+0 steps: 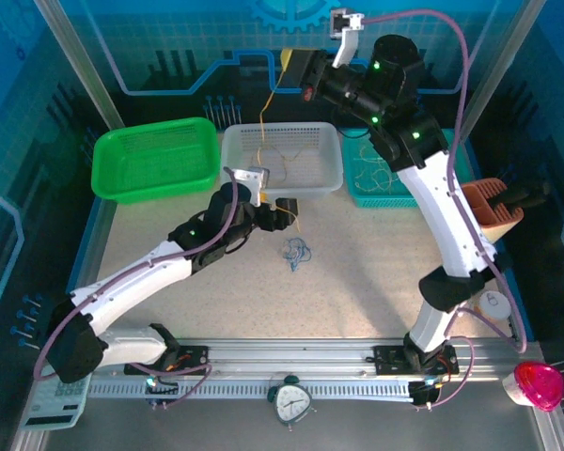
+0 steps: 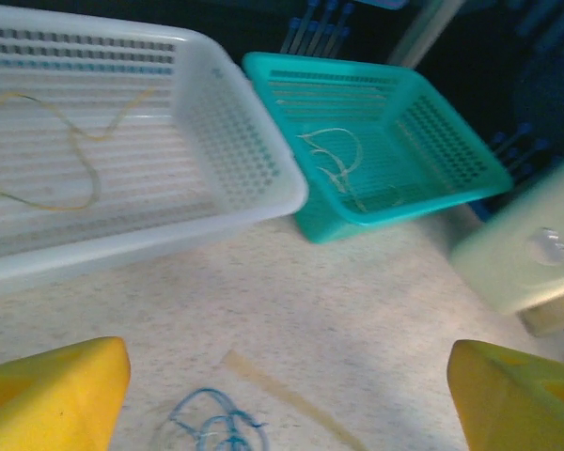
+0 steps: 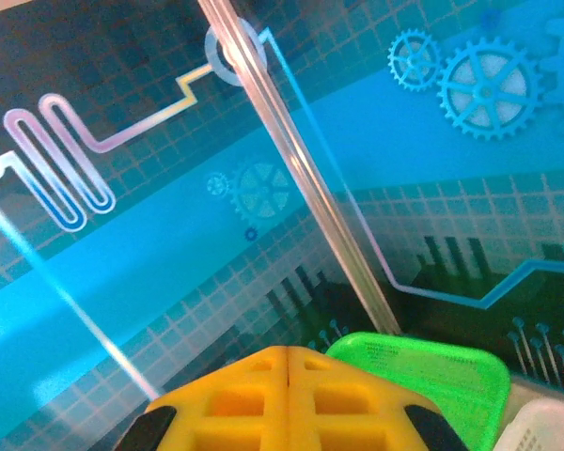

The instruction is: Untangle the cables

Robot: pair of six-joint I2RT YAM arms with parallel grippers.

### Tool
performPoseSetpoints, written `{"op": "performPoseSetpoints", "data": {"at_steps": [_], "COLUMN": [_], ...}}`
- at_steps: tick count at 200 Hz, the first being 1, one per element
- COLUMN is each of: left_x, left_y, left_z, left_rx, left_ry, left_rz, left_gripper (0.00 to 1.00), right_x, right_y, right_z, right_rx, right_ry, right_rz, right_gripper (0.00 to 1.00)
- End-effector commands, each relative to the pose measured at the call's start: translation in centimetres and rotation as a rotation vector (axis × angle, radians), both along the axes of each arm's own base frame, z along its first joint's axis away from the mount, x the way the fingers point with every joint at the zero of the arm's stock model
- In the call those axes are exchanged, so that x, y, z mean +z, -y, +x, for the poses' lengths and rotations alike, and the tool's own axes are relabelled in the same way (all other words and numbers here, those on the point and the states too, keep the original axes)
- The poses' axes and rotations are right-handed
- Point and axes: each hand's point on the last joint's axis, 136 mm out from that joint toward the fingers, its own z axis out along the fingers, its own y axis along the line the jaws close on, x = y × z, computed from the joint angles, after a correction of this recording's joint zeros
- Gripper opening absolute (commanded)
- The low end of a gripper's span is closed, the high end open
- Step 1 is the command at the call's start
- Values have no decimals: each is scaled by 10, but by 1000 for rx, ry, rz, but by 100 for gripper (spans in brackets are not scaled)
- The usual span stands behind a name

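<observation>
A small blue cable tangle (image 1: 296, 252) lies on the speckled table, and its loops (image 2: 211, 427) show low between my left fingers. My left gripper (image 1: 284, 212) hovers well above and behind it, open, with the yellow fingers (image 2: 52, 395) set wide apart and nothing between them. My right gripper (image 1: 289, 64) is raised high over the back of the table, jaws pressed together (image 3: 289, 376). A thin yellow cable (image 1: 262, 117) hangs from it down past the white basket (image 1: 331, 178), where another yellow cable (image 2: 47, 155) lies looped.
A teal basket (image 2: 451, 141) right of the white one holds whitish cords (image 2: 336, 162). A green basket (image 1: 155, 193) stands at the back left. An orange-brown holder (image 1: 493, 211) sits at the right edge. The end of the hanging yellow cable is over the table.
</observation>
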Motion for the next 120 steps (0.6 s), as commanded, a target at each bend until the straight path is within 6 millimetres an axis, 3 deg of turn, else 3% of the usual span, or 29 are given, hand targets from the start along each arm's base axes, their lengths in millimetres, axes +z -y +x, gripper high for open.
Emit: {"op": "performPoseSetpoints", "data": {"at_steps": [1,77,120], "left_x": [-12,-32,-34], "left_y": [-38,-104,-125], "left_z": [1,9,14], "left_rx": [166,389,433], "left_ry": [-33,-122,-145], "left_rz": [37,51,49], "left_gripper": [97,99,99], "right_x": [9,-14,-23], "right_y": [9,20,20], "right_z": [20,91,121], "right_rx": [-58,-128,-146], "right_ry": [40,-6,9], "right_rz": [1,63,100], "right_gripper": [0,0,0]}}
